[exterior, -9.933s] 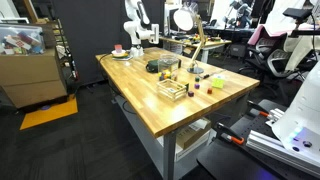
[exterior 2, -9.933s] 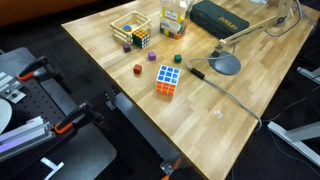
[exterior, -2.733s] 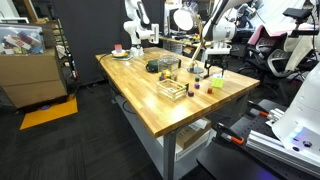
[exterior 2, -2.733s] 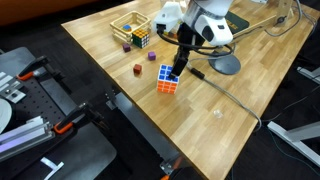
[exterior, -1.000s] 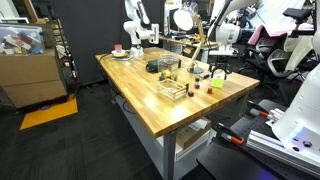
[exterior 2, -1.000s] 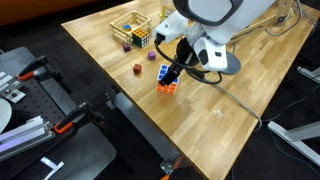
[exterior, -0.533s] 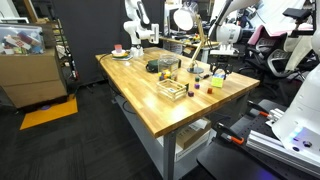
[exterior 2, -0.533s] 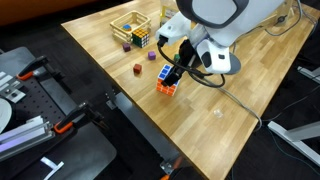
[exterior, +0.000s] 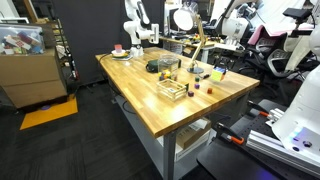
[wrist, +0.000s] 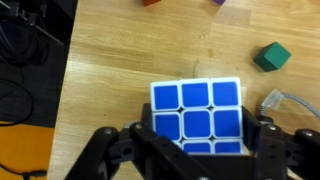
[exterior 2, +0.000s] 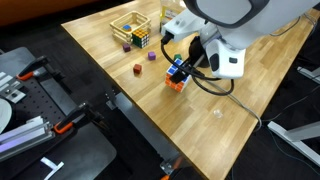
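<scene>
A Rubik's cube (wrist: pixel 198 118) fills the lower middle of the wrist view, blue face toward the camera. My gripper (wrist: pixel 200 142) is shut on it, one black finger against each side. In an exterior view the cube (exterior 2: pixel 178 77) hangs under the gripper (exterior 2: pixel 183 68), tilted, just above the wooden table (exterior 2: pixel 120 95). In the other exterior view the gripper (exterior: pixel 220 64) is near the table's right edge, with the cube plainly visible beneath it.
A green block (wrist: pixel 271 56) lies on the wood beyond the cube, with a grey cable end (wrist: pixel 281 102) beside it. A red block (exterior 2: pixel 137 69), a purple block (exterior 2: pixel 152 56) and a wooden tray (exterior 2: pixel 128 27) holding a smaller cube sit farther along. The table edge (exterior 2: pixel 150 125) is close.
The jaws have closed onto the cube's sides. Cube and gripper have since risen a little from the table and the cube now sits tilted, off the wood.
</scene>
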### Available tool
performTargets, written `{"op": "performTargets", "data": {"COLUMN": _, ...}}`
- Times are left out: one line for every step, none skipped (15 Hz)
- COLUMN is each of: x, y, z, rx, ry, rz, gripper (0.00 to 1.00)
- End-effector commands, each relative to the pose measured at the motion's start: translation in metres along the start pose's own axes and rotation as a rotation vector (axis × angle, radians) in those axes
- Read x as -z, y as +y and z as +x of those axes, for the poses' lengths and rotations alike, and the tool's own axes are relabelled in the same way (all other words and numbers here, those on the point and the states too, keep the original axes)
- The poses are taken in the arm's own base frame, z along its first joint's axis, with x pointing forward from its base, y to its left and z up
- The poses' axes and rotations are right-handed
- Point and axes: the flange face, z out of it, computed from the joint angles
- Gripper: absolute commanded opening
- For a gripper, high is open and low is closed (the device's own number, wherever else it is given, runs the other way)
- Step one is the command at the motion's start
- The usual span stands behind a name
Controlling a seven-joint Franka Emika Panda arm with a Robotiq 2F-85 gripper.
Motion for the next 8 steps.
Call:
{"op": "performTargets", "data": {"x": 0.022, "y": 0.013, "z": -0.003, "rx": -0.062, "ry": 0.051, "rz": 0.103, "gripper": 0.55}}
{"op": "performTargets", "data": {"x": 0.027, "y": 0.016, "z": -0.001, "rx": -0.086, "ry": 0.078, "rz": 0.115, "gripper": 0.55}}
{"op": "performTargets", "data": {"x": 0.029, "y": 0.021, "z": 0.001, "rx": -0.108, "ry": 0.102, "rz": 0.118, "gripper": 0.55}}
{"op": "performTargets", "data": {"x": 0.031, "y": 0.026, "z": 0.003, "rx": -0.129, "ry": 0.119, "rz": 0.122, "gripper": 0.55}}
{"op": "performTargets", "data": {"x": 0.031, "y": 0.031, "z": 0.005, "rx": -0.149, "ry": 0.129, "rz": 0.12, "gripper": 0.55}}
{"op": "performTargets", "data": {"x": 0.029, "y": 0.036, "z": 0.007, "rx": -0.171, "ry": 0.138, "rz": 0.117, "gripper": 0.55}}
{"op": "performTargets", "data": {"x": 0.027, "y": 0.04, "z": 0.008, "rx": -0.19, "ry": 0.138, "rz": 0.115, "gripper": 0.55}}
{"op": "performTargets", "data": {"x": 0.024, "y": 0.044, "z": 0.008, "rx": -0.209, "ry": 0.133, "rz": 0.109, "gripper": 0.55}}
